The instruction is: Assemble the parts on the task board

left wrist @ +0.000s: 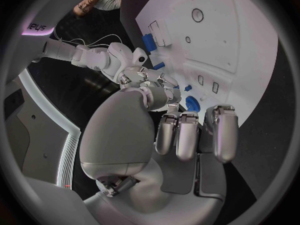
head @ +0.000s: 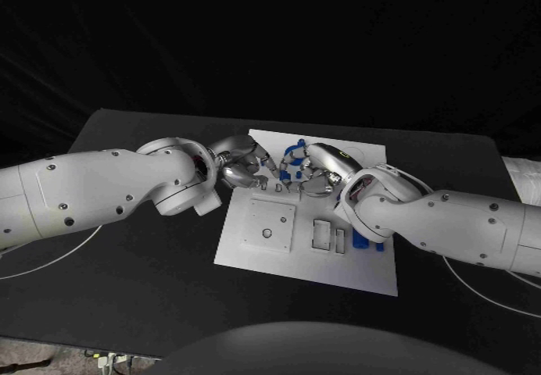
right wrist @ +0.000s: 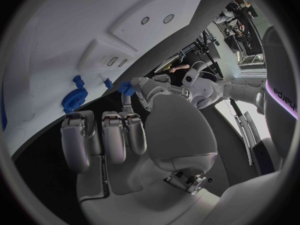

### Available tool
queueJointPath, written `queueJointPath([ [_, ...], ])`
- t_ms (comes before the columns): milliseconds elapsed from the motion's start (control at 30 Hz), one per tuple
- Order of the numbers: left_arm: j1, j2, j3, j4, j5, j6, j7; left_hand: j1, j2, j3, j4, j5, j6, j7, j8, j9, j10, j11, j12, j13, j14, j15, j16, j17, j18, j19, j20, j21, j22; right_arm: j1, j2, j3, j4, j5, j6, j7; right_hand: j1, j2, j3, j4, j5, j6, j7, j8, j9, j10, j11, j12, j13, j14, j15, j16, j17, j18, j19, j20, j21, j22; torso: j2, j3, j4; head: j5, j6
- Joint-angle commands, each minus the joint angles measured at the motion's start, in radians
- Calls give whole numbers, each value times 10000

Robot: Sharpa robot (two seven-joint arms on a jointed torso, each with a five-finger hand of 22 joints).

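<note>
Task board point(head: 270, 250): one white plate, middle of the black table point(head: 124, 281), bearing one raised square block and two slotted rectangular recesses. Blue parts: a cluster point(head: 295, 160) near the board's far edge between the two hands, exact count not readable; two more blue parts point(head: 363, 243) at the board's right edge, half hidden by the right arm. Left hand point(head: 242, 166): over the left edge, fingers curled; whether it holds anything cannot be told. Right hand point(head: 321, 170): facing it, fingertips pinching a small blue piece point(right wrist: 127, 88).
</note>
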Motion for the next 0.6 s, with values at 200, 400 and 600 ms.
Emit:
queueJointPath([
  [200,-1,-54,4,-24,-203,-156,-365,-39,-94,-170,-20,11,423,-116,249,89,1040,-165,29,2629,1051,-86,25,2634,-51,335,-61,37,2295,-6,-8,1,-5,-61,-176,155,-1,64,47,-1,-40,51,20,74,1601,1041,49,39,2630,1077,45,34,2634,0,669,13,-48,2443,-1,-2,0,-9,2],
  [400,-14,7,4,-84,-471,-115,-689,-70,-127,-225,-34,24,505,-148,339,120,1040,-196,29,2629,1051,-115,25,2634,-41,305,-92,7,2281,-6,-1,1,4,-30,-293,253,0,65,52,-5,-45,47,22,68,1608,1041,51,39,2630,1077,46,34,2634,-4,681,14,-33,2449,5,-3,-7,-21,2],
  [600,-36,90,4,-160,-616,-73,-810,-115,-165,-150,-54,55,-101,-47,85,1,1040,-138,29,2629,1051,-103,25,2634,-11,206,-111,-94,2237,-6,9,1,24,-9,-317,290,-1,64,54,-6,-48,47,23,66,1612,1041,52,39,2630,1077,47,34,2634,-6,685,15,-28,2451,5,-3,-2,-28,2],
])
